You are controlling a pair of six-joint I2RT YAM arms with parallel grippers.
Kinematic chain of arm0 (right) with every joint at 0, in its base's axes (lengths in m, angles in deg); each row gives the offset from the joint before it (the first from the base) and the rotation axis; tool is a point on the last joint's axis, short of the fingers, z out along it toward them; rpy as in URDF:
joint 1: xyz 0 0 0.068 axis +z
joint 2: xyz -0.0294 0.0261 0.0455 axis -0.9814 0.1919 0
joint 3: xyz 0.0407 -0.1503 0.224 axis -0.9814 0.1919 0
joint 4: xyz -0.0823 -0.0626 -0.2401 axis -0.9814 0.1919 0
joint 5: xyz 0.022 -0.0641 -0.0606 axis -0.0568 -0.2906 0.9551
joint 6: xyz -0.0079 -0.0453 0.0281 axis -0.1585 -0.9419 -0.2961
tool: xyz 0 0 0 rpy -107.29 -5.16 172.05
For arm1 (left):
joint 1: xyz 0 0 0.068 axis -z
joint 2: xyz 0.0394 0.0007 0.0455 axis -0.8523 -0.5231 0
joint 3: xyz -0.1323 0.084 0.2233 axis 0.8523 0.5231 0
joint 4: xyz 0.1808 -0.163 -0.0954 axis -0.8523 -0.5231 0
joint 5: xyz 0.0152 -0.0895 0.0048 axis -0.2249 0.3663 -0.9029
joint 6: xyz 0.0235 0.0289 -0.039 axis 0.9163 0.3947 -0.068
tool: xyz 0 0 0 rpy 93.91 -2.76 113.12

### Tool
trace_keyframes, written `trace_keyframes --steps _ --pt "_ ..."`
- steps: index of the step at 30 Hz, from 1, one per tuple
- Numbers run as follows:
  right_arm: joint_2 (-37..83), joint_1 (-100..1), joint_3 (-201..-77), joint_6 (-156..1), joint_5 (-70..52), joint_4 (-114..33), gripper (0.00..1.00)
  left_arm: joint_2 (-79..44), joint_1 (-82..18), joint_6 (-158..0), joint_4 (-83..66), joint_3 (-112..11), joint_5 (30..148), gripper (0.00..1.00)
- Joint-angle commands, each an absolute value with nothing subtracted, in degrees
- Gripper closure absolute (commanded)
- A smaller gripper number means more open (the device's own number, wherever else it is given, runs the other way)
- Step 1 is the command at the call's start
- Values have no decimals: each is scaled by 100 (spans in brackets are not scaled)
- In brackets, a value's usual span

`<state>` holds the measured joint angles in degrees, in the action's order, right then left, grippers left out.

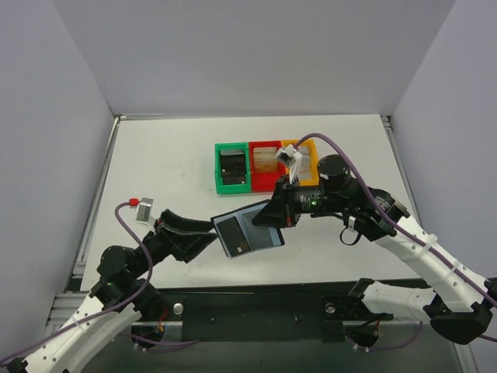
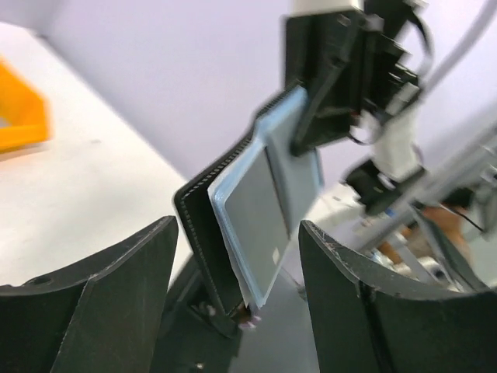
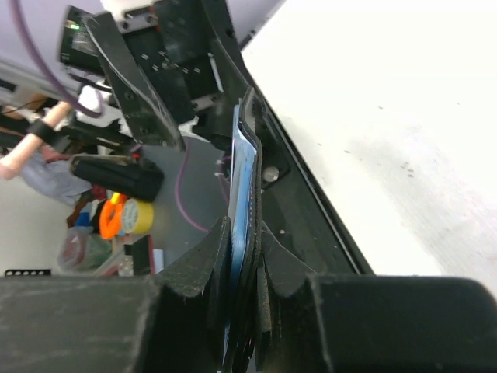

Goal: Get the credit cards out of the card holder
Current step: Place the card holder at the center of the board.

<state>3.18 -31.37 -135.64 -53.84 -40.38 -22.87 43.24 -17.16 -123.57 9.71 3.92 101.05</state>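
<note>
Only one card holder [image 1: 260,233], in right hand [image 1: 273,216]

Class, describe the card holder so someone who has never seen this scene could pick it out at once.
On the white table, find the row of coloured bins, then look on its near side. The card holder is the open black wallet clamped in the right gripper. Unlike the thick stacks in the bins, it is thin, with a grey-blue inside.
</note>
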Motion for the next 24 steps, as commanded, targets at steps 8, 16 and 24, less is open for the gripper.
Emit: trace_keyframes --steps 8,16,24 --pt "681 -3183 -12937 -6033 -2509 -2044 100 5038 -1750 -11874 -2766 -204 6999 30" --pt "1207 -3192 -12093 -5743 -2385 -3370 100 5205 -1750 -11918 -2731 -133 7008 32" --pt "2130 -3270 -11618 -5357 -2218 -4602 100 5389 -1759 -12085 -2766 51 7122 33"
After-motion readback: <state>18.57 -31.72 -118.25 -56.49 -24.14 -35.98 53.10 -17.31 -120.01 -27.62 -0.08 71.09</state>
